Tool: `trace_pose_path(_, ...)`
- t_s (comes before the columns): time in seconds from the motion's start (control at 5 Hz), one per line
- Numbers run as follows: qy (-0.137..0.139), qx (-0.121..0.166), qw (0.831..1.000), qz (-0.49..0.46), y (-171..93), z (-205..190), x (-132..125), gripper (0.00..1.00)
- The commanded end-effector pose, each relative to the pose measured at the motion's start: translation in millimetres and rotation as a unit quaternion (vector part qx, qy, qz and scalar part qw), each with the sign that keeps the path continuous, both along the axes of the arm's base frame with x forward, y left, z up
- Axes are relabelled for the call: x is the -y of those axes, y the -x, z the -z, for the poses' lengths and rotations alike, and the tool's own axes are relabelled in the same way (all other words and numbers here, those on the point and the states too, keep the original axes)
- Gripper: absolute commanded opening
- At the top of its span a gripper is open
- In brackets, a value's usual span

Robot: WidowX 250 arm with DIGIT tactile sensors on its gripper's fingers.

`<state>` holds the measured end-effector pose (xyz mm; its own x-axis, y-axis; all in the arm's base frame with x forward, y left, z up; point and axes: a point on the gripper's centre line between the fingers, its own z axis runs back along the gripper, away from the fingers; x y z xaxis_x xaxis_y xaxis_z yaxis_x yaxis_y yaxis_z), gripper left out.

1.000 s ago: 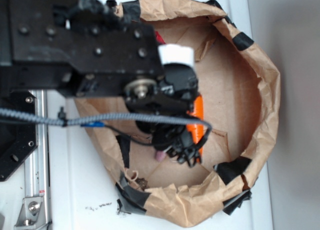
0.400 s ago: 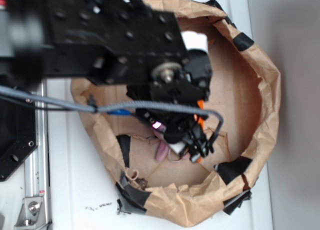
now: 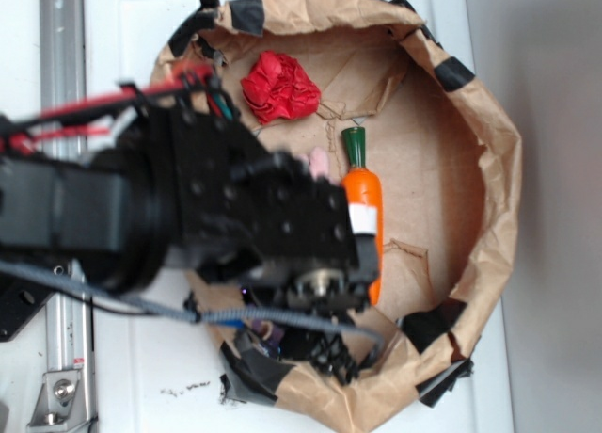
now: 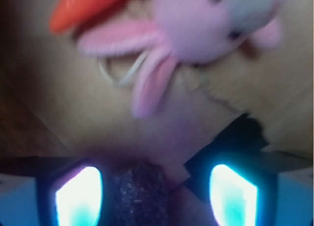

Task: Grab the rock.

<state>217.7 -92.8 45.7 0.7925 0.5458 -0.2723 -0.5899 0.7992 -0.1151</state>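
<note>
The rock [image 4: 140,191] is a dark, grainy lump on the brown paper floor, low in the wrist view. It lies between my gripper's [image 4: 156,196] two glowing fingers, close to the left finger [image 4: 78,196] and with a gap to the right one. The gripper is open and nothing is clamped. In the exterior view the gripper [image 3: 331,353] hangs low by the near rim of the paper basin, and the arm hides the rock there.
A pink plush bunny [image 4: 196,24] and an orange carrot [image 4: 83,7] lie just beyond the rock. In the exterior view I see the carrot [image 3: 362,202], a red paper ball [image 3: 280,87] and the crumpled paper wall [image 3: 494,216]. Black tape [image 4: 240,137] sits by the right finger.
The arm has swung toward the near left rim of the basin, uncovering the red ball and the carrot. The gripper now sits lower in the exterior view.
</note>
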Motion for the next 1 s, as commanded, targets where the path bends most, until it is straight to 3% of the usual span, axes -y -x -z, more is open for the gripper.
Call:
trace_pose_path(0.0,0.026,-0.042,0.997,0.052,29.8,20.2,35.5,1.0)
trace_pose_path(0.2,0.008,-0.065,0.995,0.071,32.6,29.4,41.1,1.0)
trace_pose_path(0.4,0.021,-0.062,0.995,0.072,31.4,24.5,44.4,0.0)
trace_pose_path(0.8,0.025,-0.025,0.997,0.07,19.1,3.4,36.1,0.0)
